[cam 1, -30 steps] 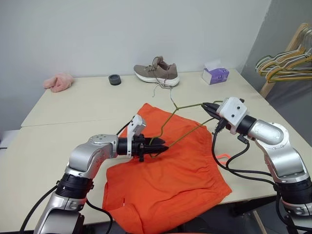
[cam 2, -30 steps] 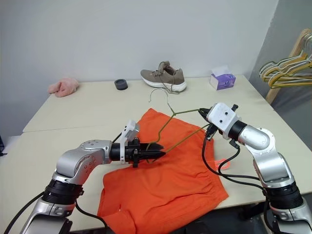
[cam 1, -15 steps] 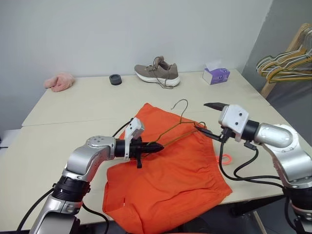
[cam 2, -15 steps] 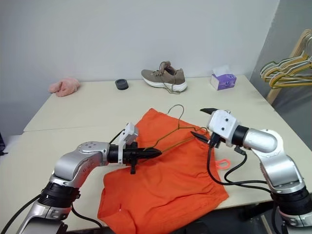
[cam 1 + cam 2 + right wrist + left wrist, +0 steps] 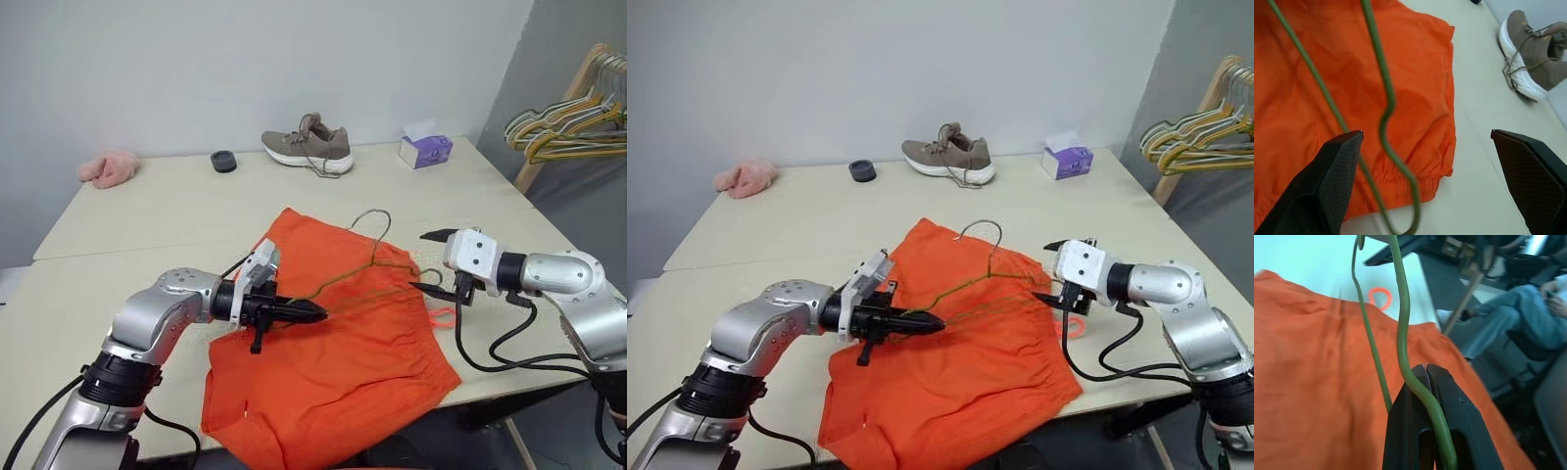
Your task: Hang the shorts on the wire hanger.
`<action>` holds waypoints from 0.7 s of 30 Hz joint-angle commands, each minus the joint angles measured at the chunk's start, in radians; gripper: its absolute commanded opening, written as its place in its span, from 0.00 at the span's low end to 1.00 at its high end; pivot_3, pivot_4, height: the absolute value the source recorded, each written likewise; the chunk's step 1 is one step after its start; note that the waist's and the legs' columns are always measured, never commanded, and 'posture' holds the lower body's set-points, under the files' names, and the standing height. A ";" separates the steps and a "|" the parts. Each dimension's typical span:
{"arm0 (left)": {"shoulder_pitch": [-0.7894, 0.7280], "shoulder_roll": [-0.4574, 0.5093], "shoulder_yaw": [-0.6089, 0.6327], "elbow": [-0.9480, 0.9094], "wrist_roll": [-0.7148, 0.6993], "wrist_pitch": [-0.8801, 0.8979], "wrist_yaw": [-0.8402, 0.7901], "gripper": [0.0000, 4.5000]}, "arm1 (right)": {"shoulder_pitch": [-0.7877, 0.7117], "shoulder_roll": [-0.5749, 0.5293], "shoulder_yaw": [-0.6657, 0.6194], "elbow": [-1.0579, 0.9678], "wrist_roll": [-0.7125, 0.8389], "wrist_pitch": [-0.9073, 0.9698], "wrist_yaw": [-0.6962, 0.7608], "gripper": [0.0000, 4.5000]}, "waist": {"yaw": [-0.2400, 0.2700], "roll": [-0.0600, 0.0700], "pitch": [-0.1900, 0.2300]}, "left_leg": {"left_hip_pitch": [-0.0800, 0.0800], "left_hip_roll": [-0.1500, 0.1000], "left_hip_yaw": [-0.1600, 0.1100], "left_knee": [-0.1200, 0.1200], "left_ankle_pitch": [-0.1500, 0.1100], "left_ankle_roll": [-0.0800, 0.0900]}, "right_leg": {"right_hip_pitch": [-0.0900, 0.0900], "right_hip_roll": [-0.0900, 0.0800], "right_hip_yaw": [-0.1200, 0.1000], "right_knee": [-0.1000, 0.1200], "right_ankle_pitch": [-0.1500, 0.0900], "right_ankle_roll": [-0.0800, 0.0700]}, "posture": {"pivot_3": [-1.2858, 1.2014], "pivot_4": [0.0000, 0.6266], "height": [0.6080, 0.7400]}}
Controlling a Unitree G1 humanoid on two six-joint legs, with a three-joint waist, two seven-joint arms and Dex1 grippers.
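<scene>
On the pale bench point(image 5: 147, 211) the shorts point(image 5: 333, 362) are the largest item: bright orange, spread flat near the front edge, with one corner drooping over that edge. Flat cloth gives a leg opening or waistband to thread, though no opening is lifted yet. The gathered waistband faces the robot's right, and a small neon cord loop point(image 5: 443, 315) lies on the bench just beside it.

The wire hanger point(image 5: 367, 269) sits tilted above the shorts, hook point(image 5: 370, 217) pointing toward the back of the bench. The left gripper point(image 5: 1425, 377) is clamped tight on one end of the wire, and the wrist view shows the wire running between its closed fingers. This hold looks meant to carry the hanger alone.

The right gripper point(image 5: 438, 262) has its fingers spread wide with nothing in them, at the hanger's other end near the waistband. My reading: it is free to take hold of the fabric next.

Room to move: the back half of the bench is bare apart from a shoe point(image 5: 306, 145), a tissue box point(image 5: 425, 149), a small dark round object point(image 5: 223, 161) and a pink fluffy item point(image 5: 110, 166), all well apart from the work. A rack of spare hangers point(image 5: 568, 132) stands off the bench to the robot's right. The front edge is the tight side, since any pull toward it could slide the shorts off.
</scene>
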 commanded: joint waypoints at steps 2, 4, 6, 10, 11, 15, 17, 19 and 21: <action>-0.019 0.031 0.008 -0.032 -0.019 -0.010 -0.049 0.00 | -0.064 -0.019 0.053 0.088 -0.047 -0.091 0.079 0.99 | -0.001 0.000 0.000 | 0.000 0.000 0.000 0.000 0.000 0.000 | 0.000 0.000 0.000 0.000 0.000 0.000 | 0.42 0.01 1.00; -0.020 0.035 0.007 -0.033 -0.015 -0.014 -0.052 0.00 | -0.066 -0.038 0.081 0.108 -0.048 -0.100 0.140 0.99 | 0.000 0.000 0.000 | 0.000 0.000 0.000 0.000 0.000 0.000 | 0.000 0.000 0.000 0.000 0.000 0.000 | 0.42 0.01 1.00; -0.019 0.040 0.007 -0.042 -0.015 -0.015 -0.058 0.00 | -0.055 -0.063 0.102 0.108 -0.028 -0.090 0.213 0.99 | 0.003 0.000 0.000 | 0.000 0.000 0.000 0.000 0.000 0.000 | 0.000 0.000 0.000 0.000 0.000 0.000 | 0.42 0.01 1.00; -0.013 0.049 0.005 -0.054 -0.015 -0.015 -0.064 0.00 | -0.053 -0.082 0.115 0.100 0.008 -0.044 0.293 0.99 | 0.004 0.000 0.000 | 0.000 0.000 -0.001 0.000 0.000 0.000 | 0.000 0.000 -0.001 -0.001 0.000 0.000 | 0.42 0.00 1.00; -0.012 0.051 0.005 -0.057 -0.014 -0.016 -0.065 0.00 | -0.055 -0.081 0.115 0.100 0.009 -0.041 0.301 0.99 | 0.004 0.000 0.000 | 0.000 0.000 -0.001 0.000 0.000 0.000 | 0.000 0.000 -0.001 0.000 0.000 0.000 | 0.42 0.00 1.00; -0.004 0.061 -0.002 -0.070 -0.008 -0.023 -0.071 0.00 | -0.072 -0.087 0.115 0.082 0.058 0.045 0.373 0.99 | 0.003 0.000 0.000 | 0.000 0.000 -0.001 0.001 0.000 0.000 | 0.001 0.000 -0.001 0.000 0.000 0.000 | 0.42 0.01 1.00; -0.002 0.064 -0.007 -0.078 -0.004 -0.028 -0.077 0.00 | -0.091 -0.076 0.099 0.082 0.079 0.091 0.377 0.99 | 0.003 0.000 0.000 | 0.000 0.000 -0.001 0.001 0.000 0.000 | 0.001 0.000 -0.001 0.000 0.000 0.000 | 0.42 0.01 1.00; 0.001 0.067 -0.016 -0.090 0.004 -0.038 -0.083 0.00 | -0.120 -0.047 0.079 0.104 0.093 0.123 0.351 0.99 | 0.002 0.000 0.000 | 0.000 0.000 -0.001 0.001 0.000 0.000 | 0.001 0.000 -0.001 0.000 0.000 0.000 | 0.42 0.01 1.00; 0.004 0.069 -0.022 -0.098 0.008 -0.044 -0.085 0.00 | -0.139 -0.029 0.069 0.125 0.082 0.132 0.320 0.99 | 0.001 0.000 0.000 | 0.001 0.000 -0.001 0.001 0.000 0.000 | 0.001 0.000 -0.001 0.001 0.000 0.000 | 0.42 0.01 1.00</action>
